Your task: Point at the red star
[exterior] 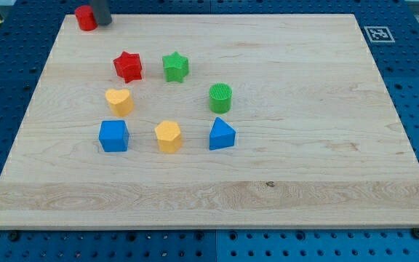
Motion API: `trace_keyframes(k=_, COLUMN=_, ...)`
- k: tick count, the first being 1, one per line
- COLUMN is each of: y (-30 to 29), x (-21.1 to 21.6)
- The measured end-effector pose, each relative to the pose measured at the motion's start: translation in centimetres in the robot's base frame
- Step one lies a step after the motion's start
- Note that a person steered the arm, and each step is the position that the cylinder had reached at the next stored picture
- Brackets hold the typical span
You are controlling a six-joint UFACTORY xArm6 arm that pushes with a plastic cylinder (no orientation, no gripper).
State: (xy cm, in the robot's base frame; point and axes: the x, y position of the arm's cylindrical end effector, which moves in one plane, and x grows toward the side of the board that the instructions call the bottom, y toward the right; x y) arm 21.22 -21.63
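The red star (pixel 128 66) lies on the wooden board (pixel 304 145) toward the view's upper left. My tip (pixel 103 22) is the dark rod at the view's top left, right beside a red cylinder (pixel 86 17) and touching or nearly touching its right side. The tip is well above and to the left of the red star, apart from it.
A green star (pixel 174 66) sits right of the red star. Below are a yellow heart (pixel 119 101), a green cylinder (pixel 220 97), a blue cube (pixel 113 136), a yellow hexagon block (pixel 169 136) and a blue triangle block (pixel 221 135).
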Motion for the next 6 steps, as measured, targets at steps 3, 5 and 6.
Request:
trace_keyframes(k=3, y=0.3, x=12.8)
trace_keyframes(k=5, y=3.9, x=15.2)
trace_keyframes(k=6, y=6.8, x=15.2)
